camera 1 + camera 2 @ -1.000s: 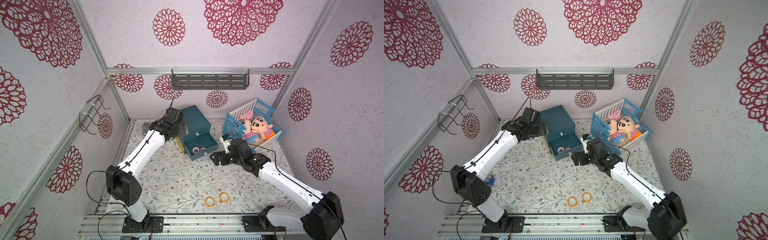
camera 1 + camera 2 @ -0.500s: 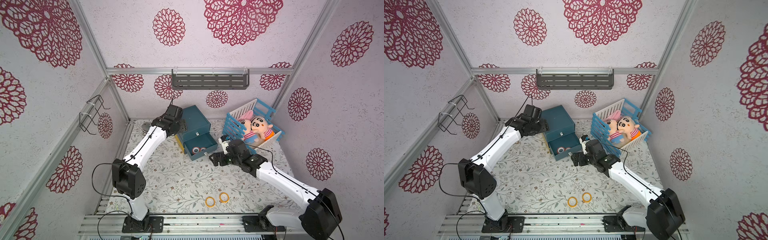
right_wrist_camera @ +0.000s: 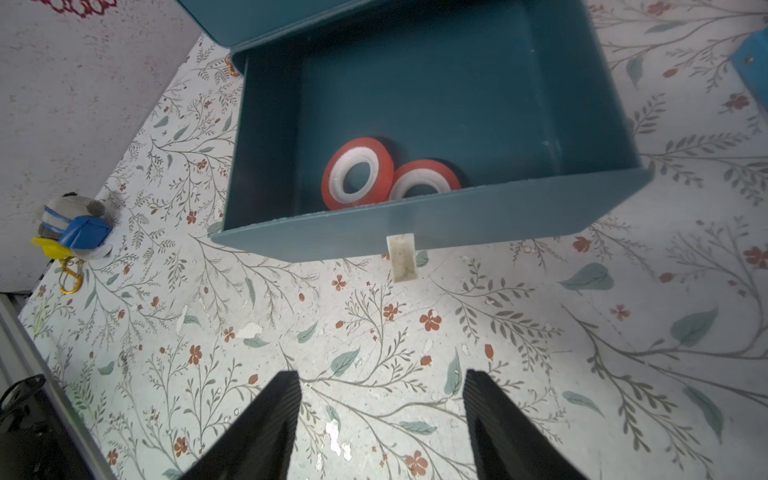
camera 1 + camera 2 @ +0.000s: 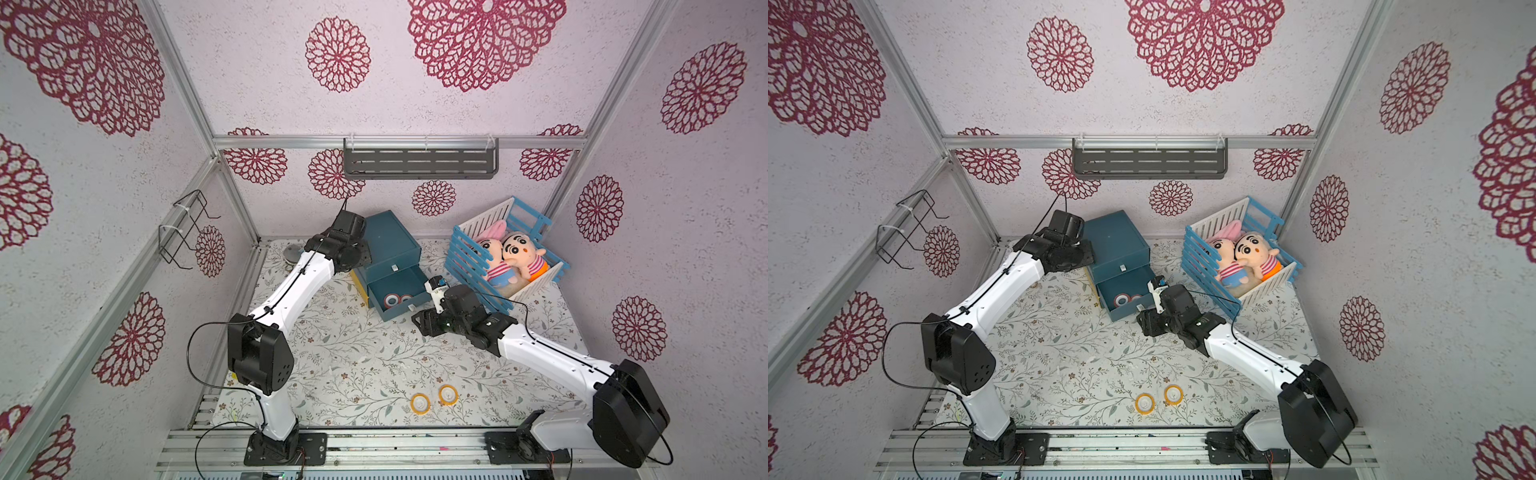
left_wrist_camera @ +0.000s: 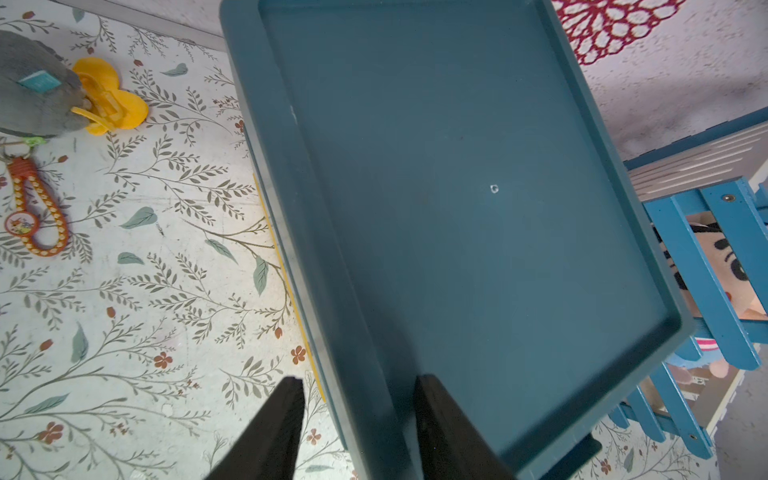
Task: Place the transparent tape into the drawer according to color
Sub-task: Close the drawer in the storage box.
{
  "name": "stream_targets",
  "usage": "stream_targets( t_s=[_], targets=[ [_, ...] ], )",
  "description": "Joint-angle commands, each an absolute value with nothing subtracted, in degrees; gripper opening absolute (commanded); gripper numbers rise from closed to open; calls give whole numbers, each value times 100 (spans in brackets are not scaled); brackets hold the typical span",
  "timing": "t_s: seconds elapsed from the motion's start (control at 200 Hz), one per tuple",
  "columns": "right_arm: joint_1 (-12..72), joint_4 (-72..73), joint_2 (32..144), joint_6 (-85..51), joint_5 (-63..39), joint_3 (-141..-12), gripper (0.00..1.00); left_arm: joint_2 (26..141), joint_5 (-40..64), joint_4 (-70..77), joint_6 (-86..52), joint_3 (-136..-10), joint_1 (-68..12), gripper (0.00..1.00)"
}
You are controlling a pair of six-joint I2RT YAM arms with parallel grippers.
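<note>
Your two red rolls (image 3: 357, 172) lie touching in the open drawer (image 3: 415, 224), close to its front wall. The two yellow-orange rolls (image 4: 420, 403) lie flat on the worktop (image 4: 353, 353) near its front edge, just beside each other and well apart from both arms. No purple roll shows.

The right end effector (image 3: 380, 374) hangs before the drawer, jaws parted and empty. The left end effector (image 5: 357, 380) straddles the top rim of the cabinet (image 5: 457, 208), a gap showing on its outer side — it grips nothing.

Expect each roll to be light, stiff and slick — likely to skate if nudged. Come straight down and pinch the ring wall, one finger in the whitish centre hole, one outside.
</note>
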State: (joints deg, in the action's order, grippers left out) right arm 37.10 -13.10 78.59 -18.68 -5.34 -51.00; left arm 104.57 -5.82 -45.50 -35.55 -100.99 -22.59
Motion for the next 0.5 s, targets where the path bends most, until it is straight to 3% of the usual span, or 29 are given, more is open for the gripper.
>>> stream_targets(
  t_s=[0.0,0.495],
  targets=[
    [3838,-663,7973,-1825,-142,-5163,66,10512,-528,-4491,-3460,-10115,-2177,48],
    [3981,273,8677,-1707,402,-5308,61,10494,-422,-4570,-3305,-10121,-2133,47]
  ],
)
